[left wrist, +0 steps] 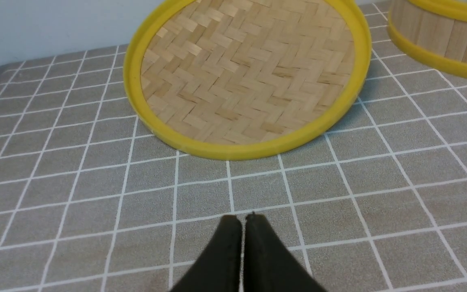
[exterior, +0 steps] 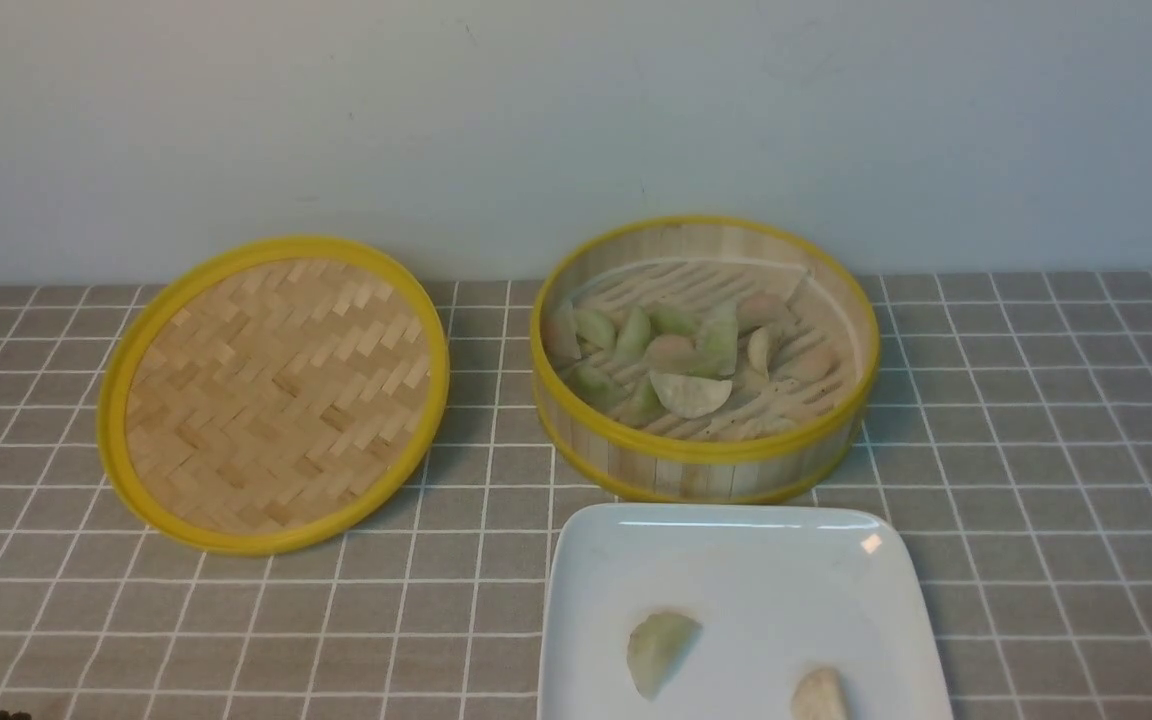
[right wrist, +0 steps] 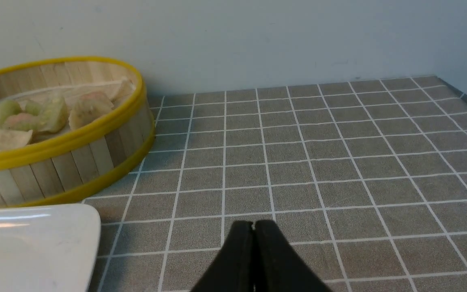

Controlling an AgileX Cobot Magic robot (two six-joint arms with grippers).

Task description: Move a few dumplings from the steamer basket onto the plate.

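The steamer basket (exterior: 706, 452) stands at the back centre-right and holds several dumplings (exterior: 691, 392), green, cream and pinkish. The white plate (exterior: 736, 545) lies in front of it, cut off by the frame's lower edge. On it lie a pale green dumpling (exterior: 660, 650) and a cream one (exterior: 820, 695). My left gripper (left wrist: 241, 218) is shut and empty above the cloth, short of the lid. My right gripper (right wrist: 253, 223) is shut and empty above the cloth, to the right of the basket (right wrist: 75, 158) and the plate's corner (right wrist: 35, 243). Neither gripper shows in the front view.
The flat woven lid (exterior: 276, 392) with a yellow rim lies to the left of the basket; it also shows in the left wrist view (left wrist: 249, 73). A grey checked cloth (exterior: 1036, 450) covers the table. A pale wall runs along the back.
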